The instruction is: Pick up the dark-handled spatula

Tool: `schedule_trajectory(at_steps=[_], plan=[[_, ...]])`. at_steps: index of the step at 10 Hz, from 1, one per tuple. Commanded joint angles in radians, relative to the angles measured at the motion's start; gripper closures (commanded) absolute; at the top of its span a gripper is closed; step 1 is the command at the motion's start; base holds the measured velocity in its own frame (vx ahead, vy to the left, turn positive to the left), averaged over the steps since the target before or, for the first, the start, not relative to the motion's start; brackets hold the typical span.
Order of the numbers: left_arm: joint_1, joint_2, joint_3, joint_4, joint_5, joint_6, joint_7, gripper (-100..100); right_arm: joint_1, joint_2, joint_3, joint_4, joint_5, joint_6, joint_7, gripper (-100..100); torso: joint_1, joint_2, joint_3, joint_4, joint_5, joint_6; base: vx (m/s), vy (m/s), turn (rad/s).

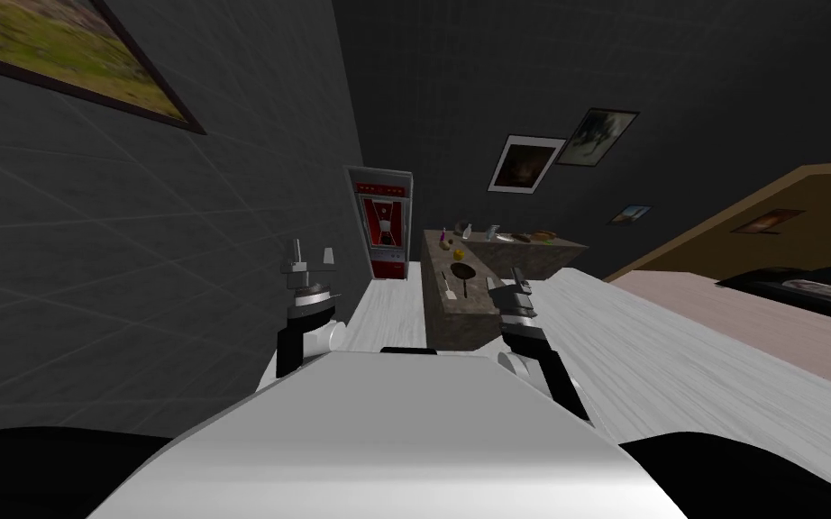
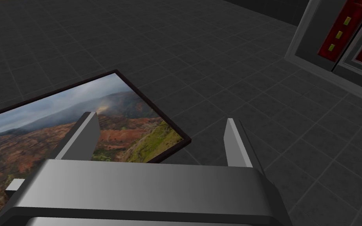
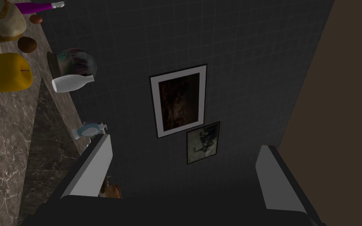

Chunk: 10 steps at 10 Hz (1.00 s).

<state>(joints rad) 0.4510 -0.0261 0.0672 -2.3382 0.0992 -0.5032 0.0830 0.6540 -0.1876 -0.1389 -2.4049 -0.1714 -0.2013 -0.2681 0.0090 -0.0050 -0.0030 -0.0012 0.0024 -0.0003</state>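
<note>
Facing the desk [image 1: 455, 323] with right gripper [image 1: 508, 285] and left gripper [image 1: 312, 254] both spread wide and empty, needed to swing the right one over the dark-handled spatula [image 1: 464, 277] lying on the desk's near end and straddle its handle squarely.

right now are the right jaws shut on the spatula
No, the right jaws stand wide apart with dark wall showing between them, while the spatula lies on the counter.
</note>
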Motion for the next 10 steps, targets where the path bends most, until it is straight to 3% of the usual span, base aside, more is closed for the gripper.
schedule_trajectory(at_steps=[1,2,4,5,8,9,10], plan=[[0.000,0.000,0.000,0.000,0.000,0.000,0.000,0,0.025,-0.006,-0.011,-0.016,-0.026,0.050,-0.037,-100,0.000,0.000,0.000,0.000,0.000,0.000,0.062,0.118,-0.031],[0.000,0.000,0.000,0.000,0.000,0.000,0.000,0,0.025,-0.006,-0.011,-0.016,-0.026,0.057,-0.037,-100,-0.001,0.000,0.000,0.000,0.000,0.000,0.052,0.096,-0.020],[0.000,0.000,0.000,0.000,0.000,0.000,0.000,0,0.073,-0.017,-0.034,-0.033,-0.075,0.126,-0.102,-100,-0.004,0.001,0.001,0.000,-0.001,0.001,0.051,0.105,-0.163],[0.000,0.000,0.000,0.000,0.000,0.000,0.000,0,0.073,-0.017,-0.034,-0.033,-0.075,0.143,-0.103,-100,-0.002,0.001,0.001,0.000,-0.001,0.001,0.031,0.115,-0.083],[0.000,0.000,0.000,0.000,0.000,0.000,0.000,0,0.073,-0.017,-0.034,-0.033,-0.075,0.143,-0.103,-100,-0.009,0.004,0.002,0.001,-0.002,0.000,0.001,0.017,0.017],[0.000,0.000,0.000,0.000,0.000,0.000,0.000,0,0.099,-0.022,-0.046,-0.041,-0.102,0.188,-0.138,-100,-0.010,0.004,0.002,0.001,-0.002,0.000,0.025,0.034,-0.094],[0.000,0.000,0.000,0.000,0.000,0.000,0.000,0,0.099,-0.022,-0.046,-0.041,-0.102,0.188,-0.138,-100,-0.008,0.003,0.002,0.001,-0.002,0.000,0.025,0.033,-0.091]])
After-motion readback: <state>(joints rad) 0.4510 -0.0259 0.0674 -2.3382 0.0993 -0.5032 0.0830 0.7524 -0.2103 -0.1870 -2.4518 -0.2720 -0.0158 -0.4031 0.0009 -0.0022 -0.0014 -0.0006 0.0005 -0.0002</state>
